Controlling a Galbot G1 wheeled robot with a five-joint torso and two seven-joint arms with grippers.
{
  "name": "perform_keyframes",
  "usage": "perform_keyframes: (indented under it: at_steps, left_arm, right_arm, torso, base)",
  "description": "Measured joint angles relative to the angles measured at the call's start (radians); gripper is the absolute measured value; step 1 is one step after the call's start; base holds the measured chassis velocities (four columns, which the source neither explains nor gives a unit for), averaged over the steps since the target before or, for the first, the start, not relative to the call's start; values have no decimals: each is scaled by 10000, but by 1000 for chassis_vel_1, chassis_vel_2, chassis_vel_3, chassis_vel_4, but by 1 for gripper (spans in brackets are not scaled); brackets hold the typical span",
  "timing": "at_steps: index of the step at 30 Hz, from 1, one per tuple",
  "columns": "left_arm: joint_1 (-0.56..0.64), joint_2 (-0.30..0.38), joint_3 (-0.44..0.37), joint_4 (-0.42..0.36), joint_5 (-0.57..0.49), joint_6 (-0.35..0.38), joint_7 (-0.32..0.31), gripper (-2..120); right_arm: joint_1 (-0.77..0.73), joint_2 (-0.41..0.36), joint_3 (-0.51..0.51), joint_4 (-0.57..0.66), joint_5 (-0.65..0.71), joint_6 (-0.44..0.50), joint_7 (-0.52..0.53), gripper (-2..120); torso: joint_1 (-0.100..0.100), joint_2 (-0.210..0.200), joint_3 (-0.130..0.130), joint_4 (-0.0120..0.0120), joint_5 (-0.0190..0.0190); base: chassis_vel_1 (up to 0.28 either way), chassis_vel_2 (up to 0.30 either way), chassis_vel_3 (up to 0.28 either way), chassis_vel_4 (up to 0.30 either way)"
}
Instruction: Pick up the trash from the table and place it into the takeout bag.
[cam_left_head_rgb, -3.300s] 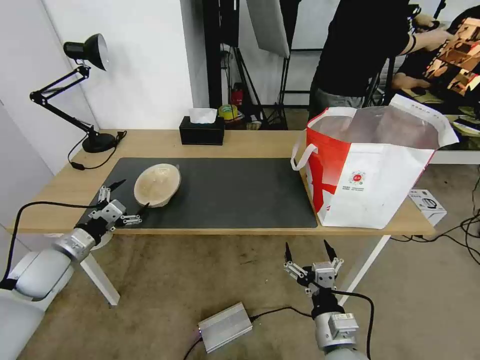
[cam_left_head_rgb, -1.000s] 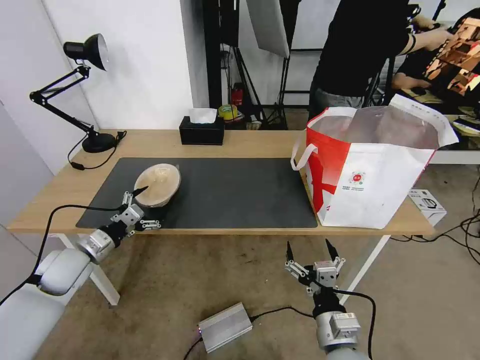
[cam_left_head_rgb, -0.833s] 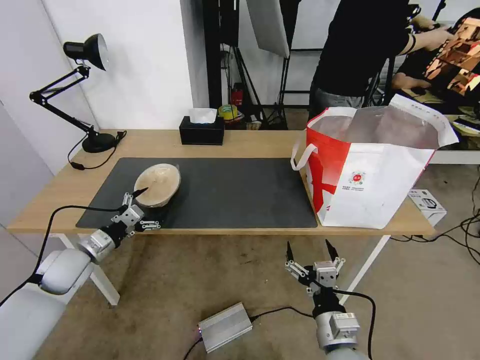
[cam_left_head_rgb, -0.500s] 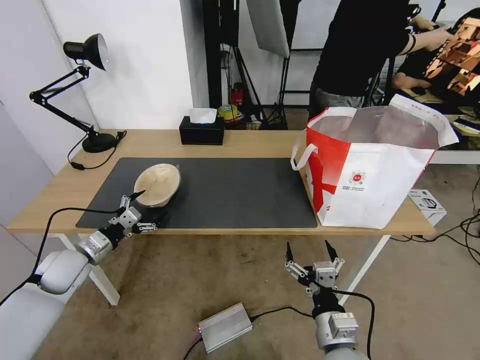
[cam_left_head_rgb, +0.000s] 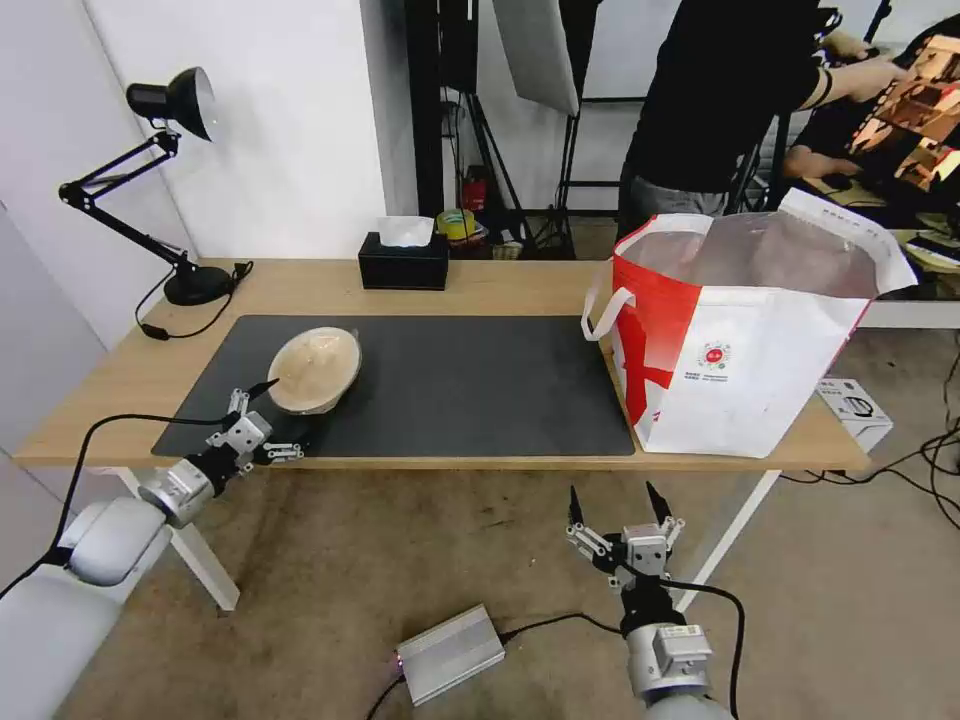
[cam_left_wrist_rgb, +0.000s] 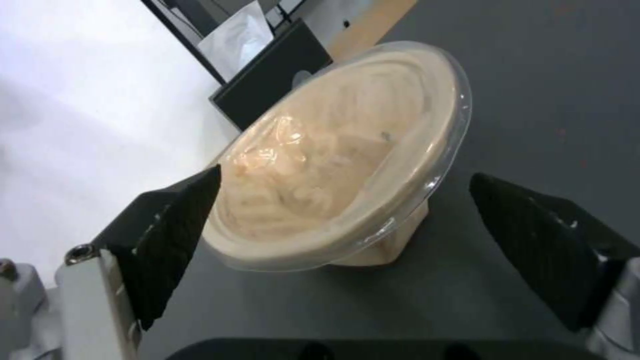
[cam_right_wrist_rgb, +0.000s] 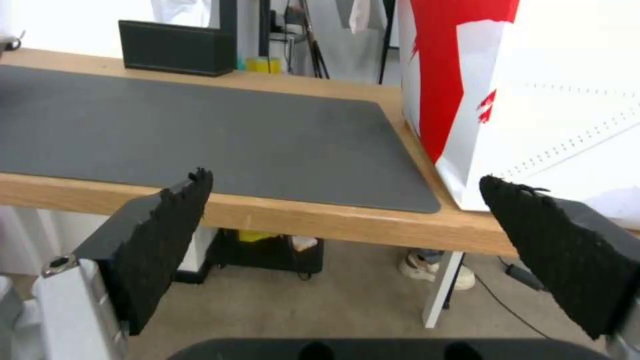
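Since the earlier frames the left gripper (cam_left_head_rgb: 268, 418) had first pushed in toward the bowl and then drawn back a little toward the near edge of the table (cam_left_head_rgb: 500, 285), while the bowl, the bag and the right arm had kept their places. Its jaws stood wide apart with nothing between them. One finger (cam_left_wrist_rgb: 175, 235) lay close beside the rim and the other (cam_left_wrist_rgb: 541, 240) stood clear on the far side.

Just ahead of that gripper sat the tan bowl (cam_left_head_rgb: 314, 369), upright on the dark mat (cam_left_head_rgb: 470, 385). In the wrist view the bowl (cam_left_wrist_rgb: 347, 175) carried a clear film or lid over its mouth. Farther out along the table from the gripper, well apart from the bowl, stood the takeout bag (cam_left_head_rgb: 745, 340), open at the top.

The right gripper (cam_left_head_rgb: 620, 510) hung below the table's front edge, jaws spread and empty.

The step in hand looked like lining up a grasp on the bowl. The next move seemed to call for closing in so the rim sits between the fingers, without sliding the bowl away.

The bag bore a small round red logo (cam_left_head_rgb: 714, 356) with fine print beneath, too small to read.
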Motion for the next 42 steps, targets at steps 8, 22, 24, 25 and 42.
perform_keyframes:
  at_steps: [8, 22, 24, 25, 42]
  left_arm:
    - [17, 96, -42, 45, -13, 0, 5, 100]
    - [-77, 153, 67, 147, -18, -4, 82, 100]
    - [-111, 170, 92, 165, -18, -4, 91, 100]
    - [-132, 176, 110, 175, -18, -4, 96, 100]
    - [-597, 269, 499, 647, -17, -52, 231, 100]
  right_arm:
    - [20, 2, -46, -2, -9, 4, 0, 100]
    - [10, 34, -56, 4, -35, 10, -4, 100]
    - [12, 35, -56, 4, -36, 10, -5, 100]
    - [14, 36, -56, 5, -36, 10, -5, 100]
    - [54, 59, -29, -56, -33, 13, -8, 100]
  torso:
    - [0, 0, 0, 0, 0]
    - [0, 0, 0, 0, -1]
    - [0, 0, 0, 0, 0]
    - [0, 0, 0, 0, 0]
    - [0, 0, 0, 0, 0]
  base:
    - [0, 0, 0, 0]
    - [0, 0, 0, 0]
    - [0, 0, 0, 0]
    - [0, 0, 0, 0]
    - [0, 0, 0, 0]
